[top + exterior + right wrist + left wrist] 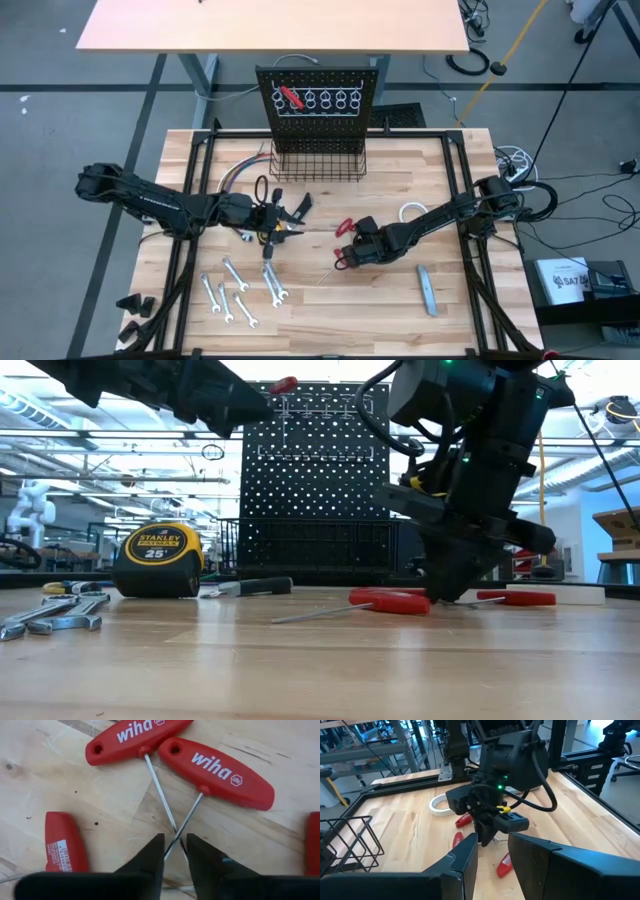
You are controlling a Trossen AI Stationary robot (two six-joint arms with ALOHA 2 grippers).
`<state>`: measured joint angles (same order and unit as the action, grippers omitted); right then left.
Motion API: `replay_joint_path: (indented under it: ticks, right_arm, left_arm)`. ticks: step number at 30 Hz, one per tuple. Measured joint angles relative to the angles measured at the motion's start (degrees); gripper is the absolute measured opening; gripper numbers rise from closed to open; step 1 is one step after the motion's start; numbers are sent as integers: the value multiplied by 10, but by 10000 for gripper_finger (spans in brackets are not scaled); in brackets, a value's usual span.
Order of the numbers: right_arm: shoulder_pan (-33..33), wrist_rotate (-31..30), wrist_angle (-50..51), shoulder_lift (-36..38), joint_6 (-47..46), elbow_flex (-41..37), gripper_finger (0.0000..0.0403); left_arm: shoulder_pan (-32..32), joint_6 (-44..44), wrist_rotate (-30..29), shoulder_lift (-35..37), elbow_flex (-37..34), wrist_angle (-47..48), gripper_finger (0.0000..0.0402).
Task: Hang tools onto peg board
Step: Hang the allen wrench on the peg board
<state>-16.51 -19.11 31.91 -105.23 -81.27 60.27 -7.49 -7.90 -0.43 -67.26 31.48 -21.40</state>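
Two red T-handle tools (135, 737) (217, 772) lie on the table with their thin shafts crossed. My right gripper (175, 854) (348, 254) points steeply down, closing on those shafts. More red handles (62, 847) lie beside it. My left gripper (495, 862) (285, 213) hovers level above the table's middle, open, with nothing between its fingers, facing the right gripper. The peg board (320, 95) stands upright at the far edge with one red tool (290, 97) in its leftmost ring. My right gripper has both crossed shafts (176, 840) between its two fingers, just below the crossing and away from the handles. The fingers come from above, slanting down, and lie across the shafts. Both tools lie flat on the table.
A wire basket (318, 160) sits at the board's base. The yellow tape measure (158, 560), a black-handled knife (255, 587) and silver wrenches (240, 290) lie left of centre. Right of centre are a white tape roll (439, 805) and a grey bar (427, 290). Coloured wires (240, 175) lie far left.
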Motion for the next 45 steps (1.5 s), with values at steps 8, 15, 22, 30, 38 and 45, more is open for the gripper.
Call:
replay_joint_path:
  ticks: [8,15,22,30,38,45]
  right_arm:
    - [0,-14,-4,0,27,0,8]
    - [0,-41,-2,16,44,-1,2]
    - [-1,-92,3,70,78,-1,1]
    - [-1,-163,-75,153,208,-1,0]
    - [-1,-144,-321,201,529,-1,0]
    - [6,-56,-504,204,722,0,0]
  left_arm:
    - [0,1,0,0,0,0,115]
    - [0,11,4,0,0,0,115]
    - [0,16,5,0,0,-9,115]
    - [0,16,5,0,1,-31,115]
    - [0,37,19,0,1,-106,116]
    - [0,47,19,0,1,-149,116]
